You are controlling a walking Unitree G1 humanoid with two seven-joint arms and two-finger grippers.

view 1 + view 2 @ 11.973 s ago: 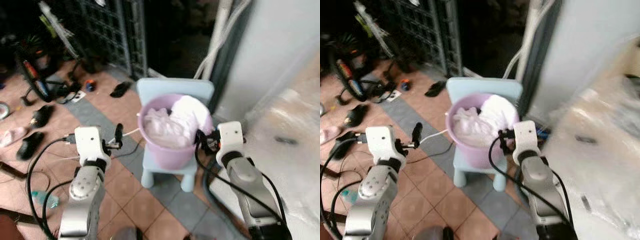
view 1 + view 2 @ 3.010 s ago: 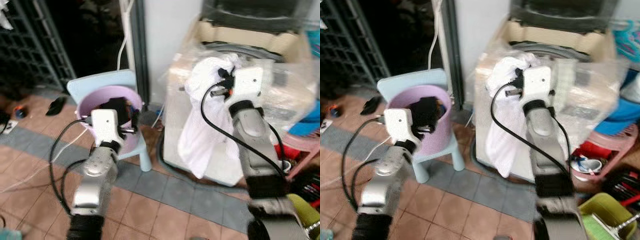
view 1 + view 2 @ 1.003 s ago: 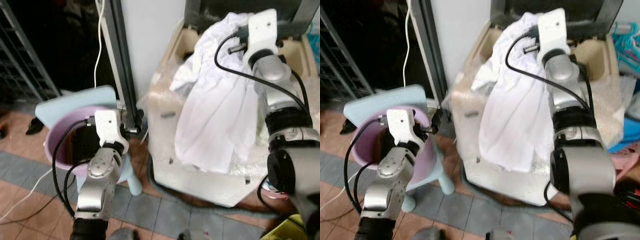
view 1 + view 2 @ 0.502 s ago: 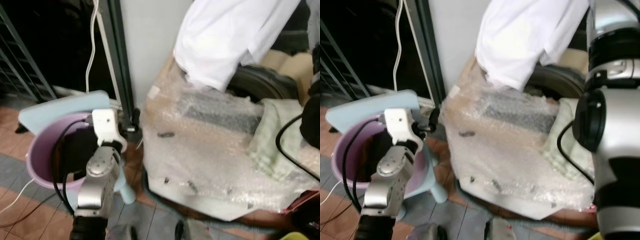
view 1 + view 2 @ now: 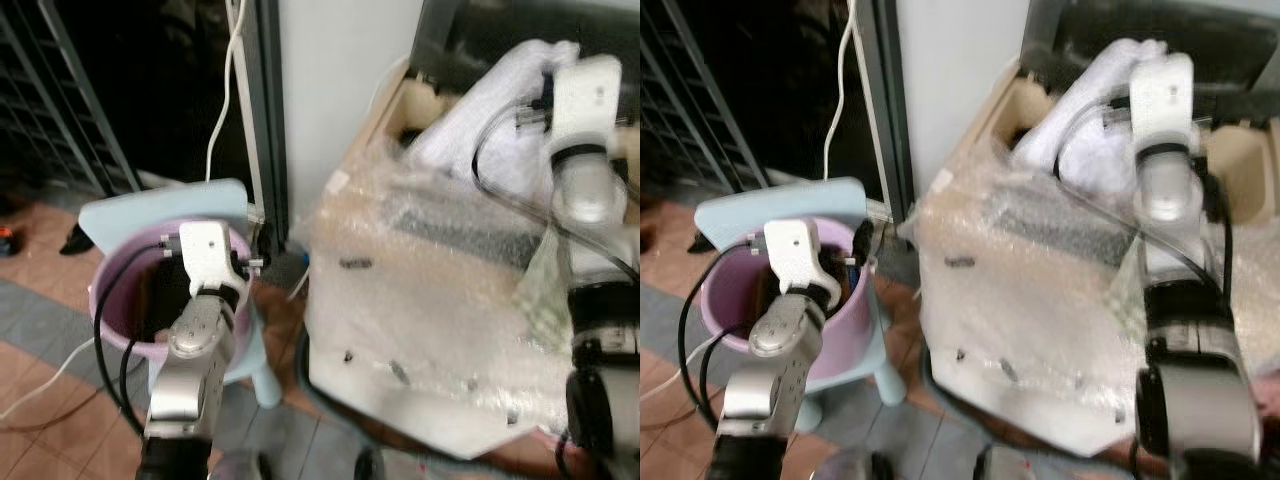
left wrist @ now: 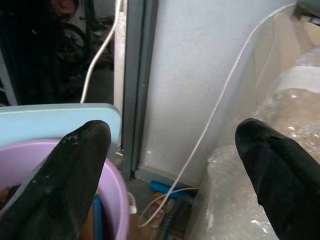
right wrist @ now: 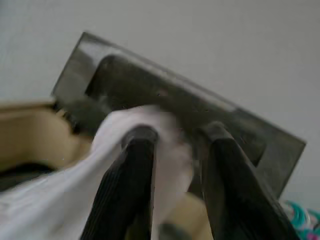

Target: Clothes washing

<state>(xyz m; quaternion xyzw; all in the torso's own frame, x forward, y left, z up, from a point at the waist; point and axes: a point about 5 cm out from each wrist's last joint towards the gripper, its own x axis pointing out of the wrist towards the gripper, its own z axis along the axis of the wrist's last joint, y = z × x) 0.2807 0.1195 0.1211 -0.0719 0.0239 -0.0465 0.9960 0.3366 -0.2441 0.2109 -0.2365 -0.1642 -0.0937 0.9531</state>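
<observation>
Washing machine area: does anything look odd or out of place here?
Yes. The beige top-loading washing machine is wrapped in clear bubble wrap across its front and top, odd for a machine in use. The white garment, pinched by the right gripper, hangs over the open tub, not fully inside. Nothing looks spilled or broken.

You are facing the bubble-wrapped top-loading washing machine (image 5: pixel 450 300); the round purple plastic bucket (image 5: pixel 120 330) is sitting on the pale blue plastic chair (image 5: pixel 160 205) to its left, the white garment (image 5: pixel 480 115) held up over the machine's open tub.
</observation>
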